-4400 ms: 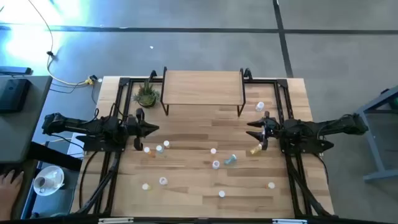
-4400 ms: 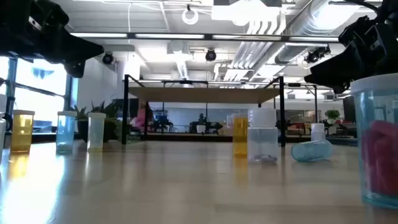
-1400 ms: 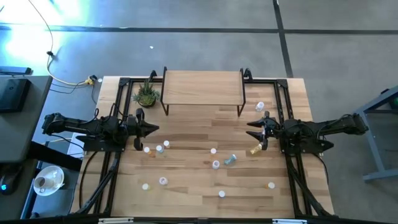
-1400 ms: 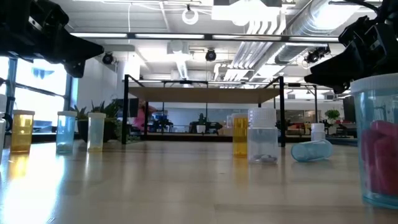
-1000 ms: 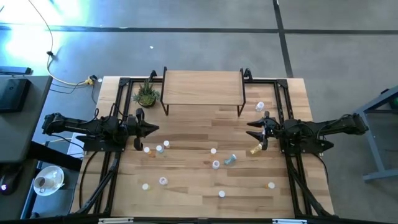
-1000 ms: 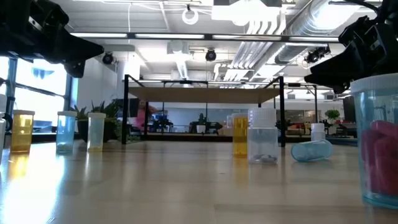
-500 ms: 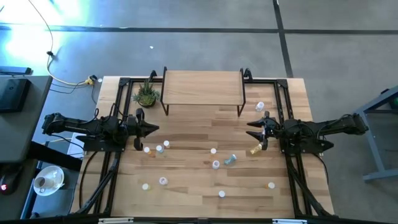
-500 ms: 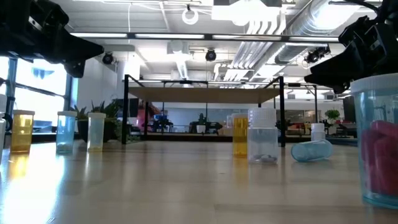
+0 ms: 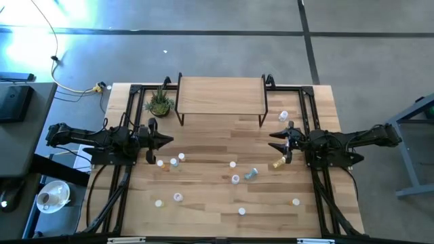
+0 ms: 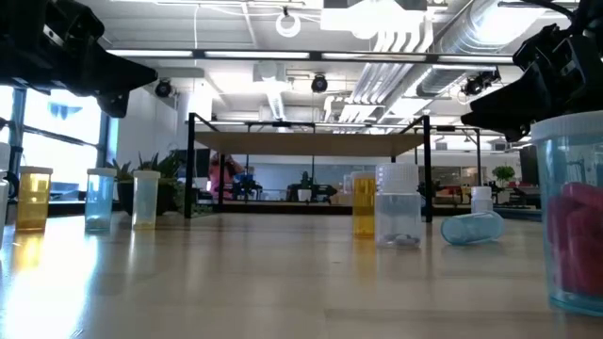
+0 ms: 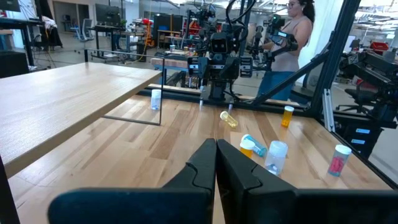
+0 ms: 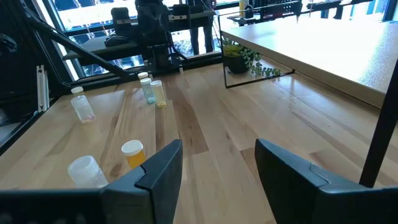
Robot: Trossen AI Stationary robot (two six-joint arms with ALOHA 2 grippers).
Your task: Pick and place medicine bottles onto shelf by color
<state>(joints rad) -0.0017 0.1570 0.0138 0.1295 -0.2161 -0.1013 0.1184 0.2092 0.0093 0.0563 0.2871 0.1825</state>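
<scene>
The shelf point(image 9: 220, 95), a light wood top on black legs, stands at the table's far middle; it also shows in the low view point(image 10: 306, 143). Small white-capped bottles point(image 9: 174, 162) are scattered over the table. Some stand near my left gripper. Others are in the middle point(image 9: 235, 179), where a teal one point(image 9: 251, 173) lies on its side. A yellow one point(image 9: 277, 163) lies by my right gripper. My left gripper point(image 9: 168, 140) is shut and empty at the left point(image 11: 216, 155). My right gripper point(image 9: 273, 141) is open and empty at the right point(image 12: 217, 155).
A small potted plant point(image 9: 160, 103) stands left of the shelf. One bottle point(image 9: 283, 116) stands right of the shelf's right legs. Several bottles stand near the table's near edge point(image 9: 241, 211). A person point(image 11: 292, 37) stands beyond the table's right side.
</scene>
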